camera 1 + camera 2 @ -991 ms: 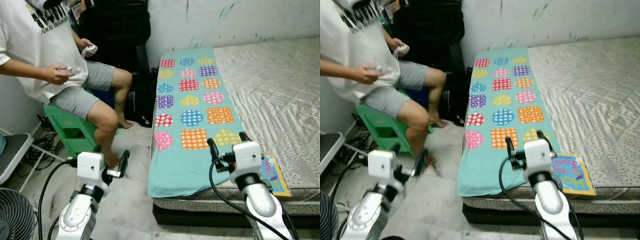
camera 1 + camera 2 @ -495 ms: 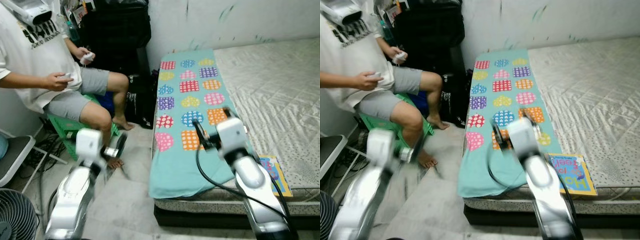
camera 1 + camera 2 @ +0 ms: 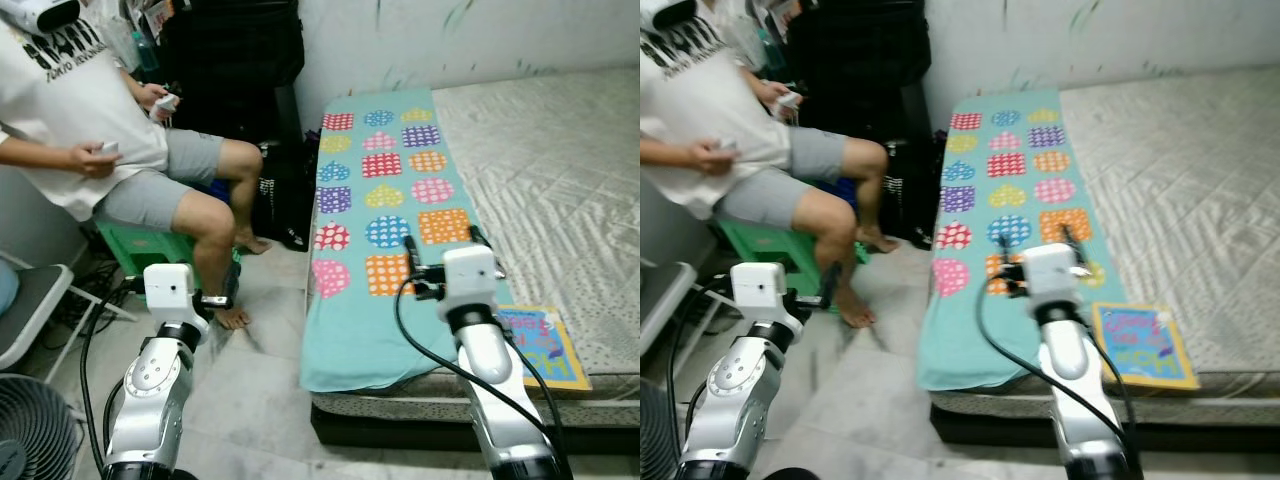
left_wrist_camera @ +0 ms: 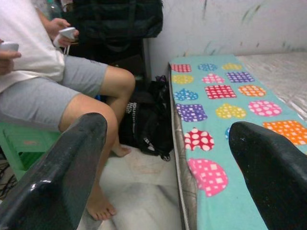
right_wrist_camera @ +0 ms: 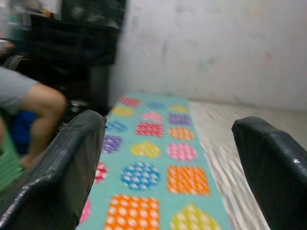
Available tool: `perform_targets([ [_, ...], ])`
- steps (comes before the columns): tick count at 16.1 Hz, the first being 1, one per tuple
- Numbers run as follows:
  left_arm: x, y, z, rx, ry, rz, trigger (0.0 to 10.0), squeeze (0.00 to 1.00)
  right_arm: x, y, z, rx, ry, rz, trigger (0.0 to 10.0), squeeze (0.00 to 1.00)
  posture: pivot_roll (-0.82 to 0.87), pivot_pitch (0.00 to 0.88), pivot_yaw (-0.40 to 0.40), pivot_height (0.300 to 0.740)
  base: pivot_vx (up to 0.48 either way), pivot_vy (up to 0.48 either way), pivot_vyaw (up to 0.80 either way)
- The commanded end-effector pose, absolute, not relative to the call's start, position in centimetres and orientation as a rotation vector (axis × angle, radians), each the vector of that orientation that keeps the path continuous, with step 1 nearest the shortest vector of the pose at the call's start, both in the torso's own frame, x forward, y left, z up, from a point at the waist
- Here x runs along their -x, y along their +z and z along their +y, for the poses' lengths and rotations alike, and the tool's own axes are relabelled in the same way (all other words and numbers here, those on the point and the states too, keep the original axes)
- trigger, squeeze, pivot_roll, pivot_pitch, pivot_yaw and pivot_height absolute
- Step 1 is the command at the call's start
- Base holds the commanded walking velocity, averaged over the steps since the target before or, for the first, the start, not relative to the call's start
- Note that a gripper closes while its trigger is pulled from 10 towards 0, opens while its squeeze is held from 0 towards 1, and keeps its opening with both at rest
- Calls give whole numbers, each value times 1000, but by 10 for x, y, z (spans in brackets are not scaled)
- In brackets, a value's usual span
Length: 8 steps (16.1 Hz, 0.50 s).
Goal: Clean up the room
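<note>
Little of the tidying appears to have been done: a picture book (image 3: 534,345) is left lying on the mattress (image 3: 560,160) at the lower right of the frame, just beside the teal patterned blanket (image 3: 380,200) draped over the bed's edge. The right gripper (image 3: 440,262) is held above the blanket at centre frame, its jaws spread wide and nothing held. The left gripper (image 4: 168,167) is raised over the floor (image 3: 255,390) at lower left, near a seated person (image 3: 120,150), its jaws likewise spread and empty.

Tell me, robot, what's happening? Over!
Left gripper and right gripper, jaws open, empty. Right over the teal blanket; book lies on the mattress edge. Person seated left of the bed.
</note>
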State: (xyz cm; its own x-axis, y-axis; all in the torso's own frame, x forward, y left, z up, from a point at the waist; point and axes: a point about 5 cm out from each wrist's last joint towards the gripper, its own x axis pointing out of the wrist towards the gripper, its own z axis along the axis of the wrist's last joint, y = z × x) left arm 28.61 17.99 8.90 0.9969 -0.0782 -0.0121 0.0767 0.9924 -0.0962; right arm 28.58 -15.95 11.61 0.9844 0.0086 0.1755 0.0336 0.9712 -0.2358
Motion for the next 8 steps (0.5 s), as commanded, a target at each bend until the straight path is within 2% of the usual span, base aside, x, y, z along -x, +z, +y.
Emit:
perform_targets([
  [1, -290, 91, 181, 87, -84, 12, 10000, 0, -282, 110, -165, 230, -55, -160, 10000, 0, -305, 0, 241, 740, 0, 0, 0],
  [4, -300, 92, 159, 48, -224, 25, 10000, 0, -263, 101, -181, 193, -153, -136, 10000, 0, -395, 0, 346, 740, 0, 0, 0],
  [6, -300, 90, 152, 49, -259, 34, 10000, 0, -253, 98, -182, 201, -185, -128, 10000, 0, -411, 0, 344, 740, 0, 0, 0],
  [8, -297, 86, 146, 63, -259, 38, 10000, 0, -250, 93, -175, 226, -123, -114, 10000, 0, -391, 0, 309, 740, 0, 0, 0],
])
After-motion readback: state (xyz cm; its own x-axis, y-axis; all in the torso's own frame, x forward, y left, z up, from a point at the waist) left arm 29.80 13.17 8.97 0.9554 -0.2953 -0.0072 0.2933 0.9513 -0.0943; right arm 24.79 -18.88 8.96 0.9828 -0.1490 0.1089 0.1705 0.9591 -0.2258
